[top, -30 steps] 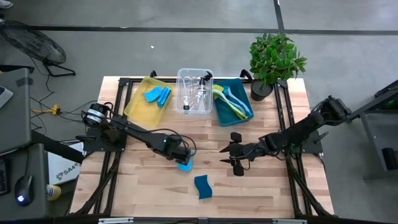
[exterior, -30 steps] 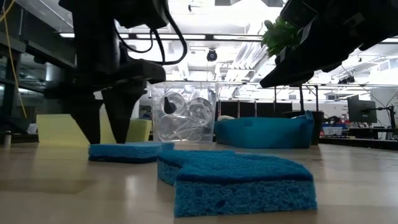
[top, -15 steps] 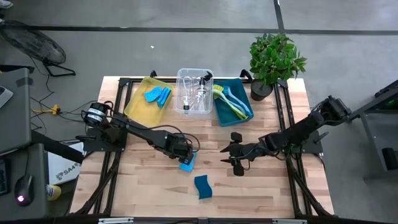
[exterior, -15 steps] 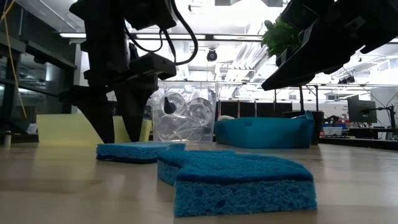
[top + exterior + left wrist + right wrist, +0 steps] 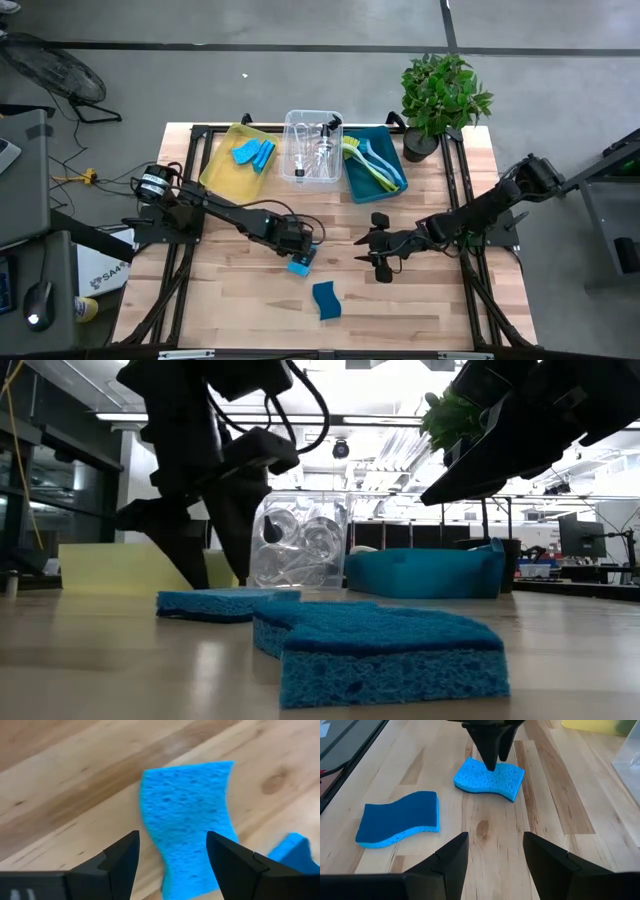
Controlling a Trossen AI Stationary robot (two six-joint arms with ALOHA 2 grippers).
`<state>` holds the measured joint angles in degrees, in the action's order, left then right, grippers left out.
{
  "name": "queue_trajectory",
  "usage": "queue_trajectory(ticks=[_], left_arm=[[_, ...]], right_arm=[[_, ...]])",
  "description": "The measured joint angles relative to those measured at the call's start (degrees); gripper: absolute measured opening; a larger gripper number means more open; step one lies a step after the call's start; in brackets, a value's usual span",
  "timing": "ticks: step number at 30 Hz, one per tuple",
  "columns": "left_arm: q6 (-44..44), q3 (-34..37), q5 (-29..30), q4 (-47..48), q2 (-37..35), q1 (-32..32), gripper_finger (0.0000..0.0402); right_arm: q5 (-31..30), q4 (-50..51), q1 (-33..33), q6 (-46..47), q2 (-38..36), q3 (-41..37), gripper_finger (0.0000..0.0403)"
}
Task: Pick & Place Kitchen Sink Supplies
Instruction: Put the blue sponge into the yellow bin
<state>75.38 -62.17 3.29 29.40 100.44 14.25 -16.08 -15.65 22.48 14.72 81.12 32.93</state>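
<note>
While I am looking straight down, my left gripper is hanging over a wavy blue sponge on the wooden table, fingers spread and empty; against the earlier frame it is sitting a little further toward the table's middle, and the sponge is lying slightly shifted with it. A second blue sponge is lying near the front edge. My right gripper is waiting mid-table, spread and empty. At the back, more sponges are sitting in the yellow bin, pump bottles in the clear bin, brushes in the teal bin, beside a potted plant.

Level with the table, the left gripper's dark fingers are reaching down just behind the far sponge; I cannot tell if they are touching it. The near sponge is showing porous foam.

Past the left wrist, both fingers are standing apart over the sponge.

From the right wrist, its own fingers are spread, with both sponges lying well apart ahead.
</note>
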Motion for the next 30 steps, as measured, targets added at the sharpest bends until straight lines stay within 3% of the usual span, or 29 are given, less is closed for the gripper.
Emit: queue_trajectory(ticks=[20,23,30], left_arm=[[1.0,-0.2,-0.3,-2.2,4.5,0.0,0.0220],[1.0,-0.2,0.0,-1.9,4.5,0.0,0.0195],[1.0,-0.1,0.0,-0.8,4.6,0.0,0.0091]], right_arm=[[-0.1,1.1,0.0,0.8,0.0,-0.1,0.0183],[-0.1,1.3,0.0,0.9,0.0,-0.1,0.0183],[-0.3,1.3,0.0,0.9,0.0,-0.1,0.0183]])
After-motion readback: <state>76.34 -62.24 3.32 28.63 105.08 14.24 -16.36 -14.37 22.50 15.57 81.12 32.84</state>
